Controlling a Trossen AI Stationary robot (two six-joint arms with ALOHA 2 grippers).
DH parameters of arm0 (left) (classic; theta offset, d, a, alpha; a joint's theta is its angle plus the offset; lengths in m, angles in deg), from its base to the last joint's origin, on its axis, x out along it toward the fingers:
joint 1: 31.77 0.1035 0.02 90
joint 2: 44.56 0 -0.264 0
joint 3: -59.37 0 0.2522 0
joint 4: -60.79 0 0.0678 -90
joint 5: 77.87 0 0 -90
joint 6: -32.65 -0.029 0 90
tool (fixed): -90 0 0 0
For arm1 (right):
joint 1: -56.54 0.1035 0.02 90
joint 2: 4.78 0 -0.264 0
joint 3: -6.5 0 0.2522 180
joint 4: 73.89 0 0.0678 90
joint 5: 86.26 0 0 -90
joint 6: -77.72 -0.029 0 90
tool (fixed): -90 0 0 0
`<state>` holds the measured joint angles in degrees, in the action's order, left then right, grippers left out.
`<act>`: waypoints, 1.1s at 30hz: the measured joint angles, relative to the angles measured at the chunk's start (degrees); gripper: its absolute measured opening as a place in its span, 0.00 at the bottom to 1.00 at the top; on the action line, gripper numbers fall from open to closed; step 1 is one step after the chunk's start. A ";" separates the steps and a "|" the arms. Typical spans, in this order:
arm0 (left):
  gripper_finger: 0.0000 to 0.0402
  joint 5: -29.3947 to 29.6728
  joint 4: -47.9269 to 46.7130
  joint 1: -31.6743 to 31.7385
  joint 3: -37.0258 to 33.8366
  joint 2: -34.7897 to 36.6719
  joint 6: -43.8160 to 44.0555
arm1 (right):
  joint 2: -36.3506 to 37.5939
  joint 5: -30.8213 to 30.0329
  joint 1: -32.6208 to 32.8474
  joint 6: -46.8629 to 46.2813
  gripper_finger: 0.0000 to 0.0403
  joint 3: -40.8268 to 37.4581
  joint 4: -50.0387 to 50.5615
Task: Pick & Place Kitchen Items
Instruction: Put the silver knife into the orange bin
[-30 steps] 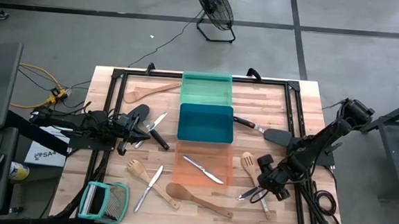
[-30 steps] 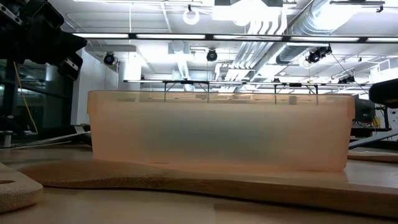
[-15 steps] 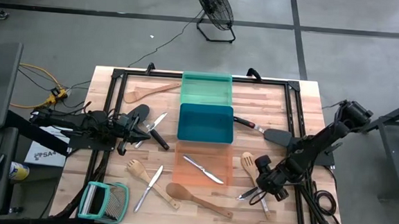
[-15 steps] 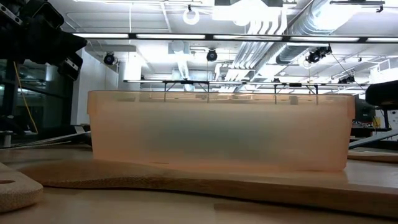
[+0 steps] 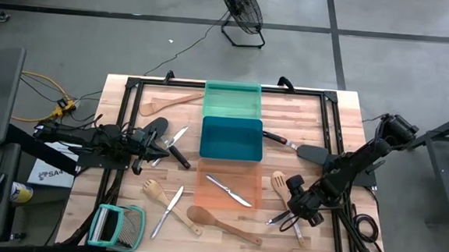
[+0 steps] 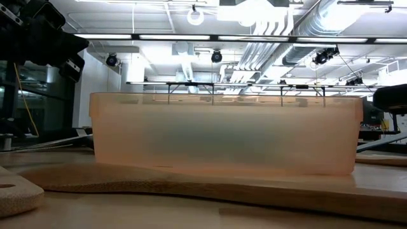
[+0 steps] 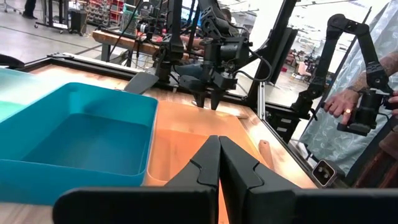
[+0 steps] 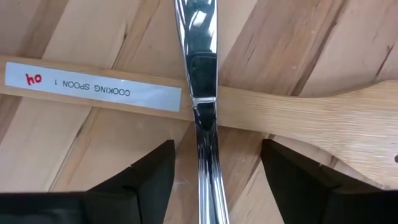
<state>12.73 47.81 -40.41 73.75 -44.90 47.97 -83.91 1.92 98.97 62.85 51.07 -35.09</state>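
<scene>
My right gripper [image 8: 216, 148] hangs open, pointing down, near the table's right front [image 5: 291, 214]. A silver knife [image 8: 204, 93] runs between its fingers, which stand on either side of it and apart from it. The knife lies across the handle of a slotted wooden spoon [image 8: 292, 112] labelled "COOKING SPOON 1", whose head [image 5: 280, 181] is toward the orange tray [image 5: 205, 189]. My left gripper [image 7: 219, 142] is shut, level, with nothing in it, at the table's left [image 5: 165, 144].
Green [image 5: 232, 100], blue [image 5: 231, 138] and orange trays stand in a row down the middle; a silver utensil [image 5: 230, 191] lies in the orange one. Wooden fork [image 5: 156, 190], knife [image 5: 168, 211], spoon [image 5: 222, 224] and black spatula [image 5: 312, 153] lie around. A person's hand [image 7: 346, 104] shows beyond the table.
</scene>
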 joint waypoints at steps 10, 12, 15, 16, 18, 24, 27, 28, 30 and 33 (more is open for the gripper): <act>0.00 0.00 0.00 0.00 0.00 0.00 0.00 | -0.09 0.01 -0.02 0.00 0.38 -0.07 -0.07; 0.00 0.00 0.01 0.01 0.00 -0.01 0.00 | -0.11 0.06 -0.02 0.00 0.35 -0.09 -0.08; 0.00 0.00 0.02 0.01 0.00 0.00 0.00 | -0.11 0.23 -0.02 -0.02 0.32 -0.11 -0.09; 0.00 0.00 0.02 0.01 0.00 -0.01 0.00 | -0.11 0.25 -0.02 -0.09 0.31 -0.11 -0.07; 0.00 0.00 0.02 0.02 0.00 0.00 0.00 | -0.11 0.31 -0.02 -0.30 0.29 -0.13 -0.08; 0.00 0.00 0.02 0.02 0.00 -0.02 0.00 | -0.15 0.69 -0.02 -0.48 0.23 -0.16 -0.09; 0.00 0.00 0.01 0.02 0.00 0.00 0.00 | -0.15 0.86 -0.02 -0.48 0.20 -0.17 -0.09; 0.00 0.00 0.02 0.01 0.00 -0.01 0.00 | -0.15 1.08 -0.02 -0.48 0.19 -0.17 -0.09; 0.00 0.00 0.00 0.02 0.00 -0.02 0.00 | -0.15 1.42 -0.04 -0.50 0.18 -0.17 -0.09; 0.00 0.00 0.02 0.01 0.00 0.00 0.00 | -0.17 1.74 -0.04 -1.44 0.14 -0.20 -0.11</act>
<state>12.73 47.83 -40.40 73.75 -44.91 47.97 -84.09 3.66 98.93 61.41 50.87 -35.20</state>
